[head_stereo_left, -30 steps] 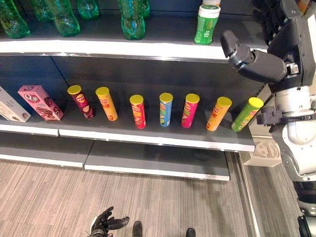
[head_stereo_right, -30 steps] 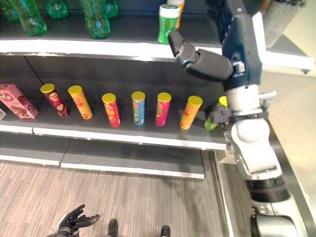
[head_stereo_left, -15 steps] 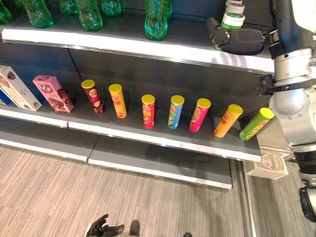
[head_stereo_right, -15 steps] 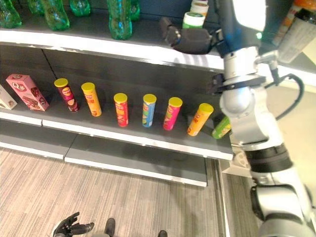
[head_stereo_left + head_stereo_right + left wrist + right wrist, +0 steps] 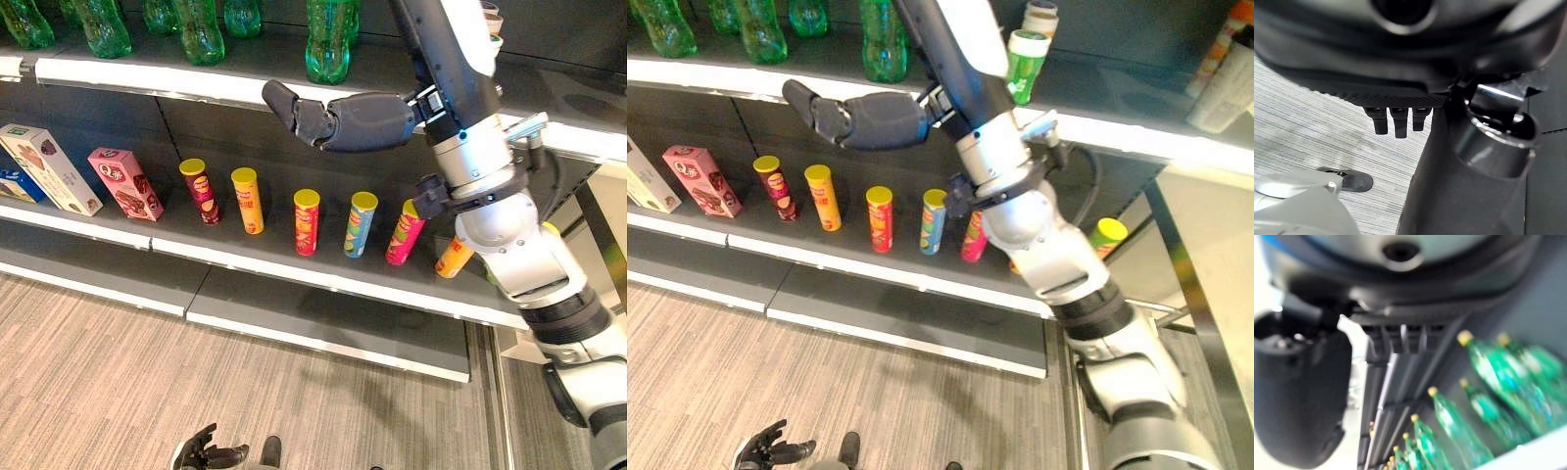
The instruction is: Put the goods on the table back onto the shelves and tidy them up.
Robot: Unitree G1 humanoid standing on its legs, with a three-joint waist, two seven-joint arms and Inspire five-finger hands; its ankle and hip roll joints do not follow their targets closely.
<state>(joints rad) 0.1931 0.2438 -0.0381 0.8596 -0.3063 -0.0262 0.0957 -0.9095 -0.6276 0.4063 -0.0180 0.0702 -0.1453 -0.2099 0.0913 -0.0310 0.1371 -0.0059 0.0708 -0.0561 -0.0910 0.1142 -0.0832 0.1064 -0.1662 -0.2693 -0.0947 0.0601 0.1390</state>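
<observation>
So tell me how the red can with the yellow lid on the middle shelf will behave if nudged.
The red can is tall, narrow and upright, so it would likely tip. Being round, it may then roll along the shelf. Close neighbours could get knocked too.

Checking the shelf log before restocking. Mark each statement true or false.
1. The dark right hand holds a can. False: it holds nothing, fingers straight.
2. Green plastic bottles stand on the top shelf. True.
3. The yellow-lidded snack tubes lie flat on the middle grey shelf. False: they stand upright.
4. A pink carton sits left of the tubes. True.
5. The left hand hangs low above the wood-look floor. True.
</observation>
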